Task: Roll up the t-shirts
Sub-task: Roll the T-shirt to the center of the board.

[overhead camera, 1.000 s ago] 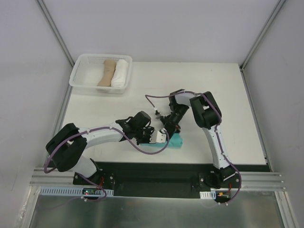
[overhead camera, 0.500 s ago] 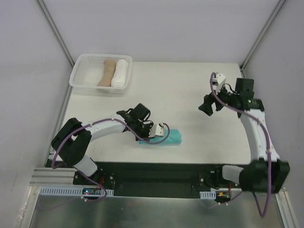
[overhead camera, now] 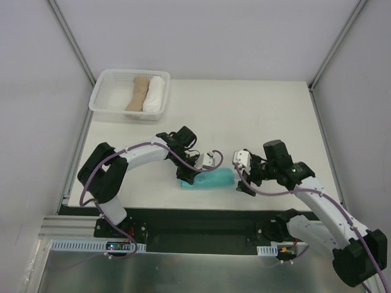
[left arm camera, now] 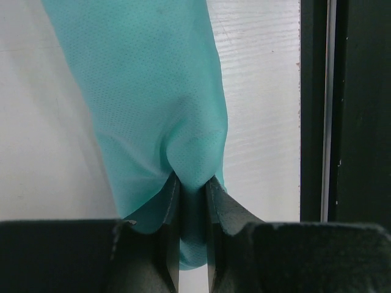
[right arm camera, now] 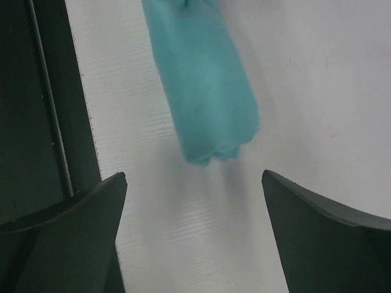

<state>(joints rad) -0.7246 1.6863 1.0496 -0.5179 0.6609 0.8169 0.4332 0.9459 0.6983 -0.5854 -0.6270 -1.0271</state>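
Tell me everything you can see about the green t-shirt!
The teal-green t-shirt is rolled into a short, plump bundle of thin, finely dimpled cloth, with no print showing. It lies flat on the white table near the front edge. The left gripper pinches a fold at one end; the open right gripper faces the other end without touching.

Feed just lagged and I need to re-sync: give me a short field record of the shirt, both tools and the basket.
t-shirt: teal, rolled into a tube, lying on the table near its front edge
left tool: shut, pinching cloth at the roll's left end
right tool: open, facing the roll's right end, clear of the cloth
basket: far left corner of the table, holding a beige roll and a white roll side by side
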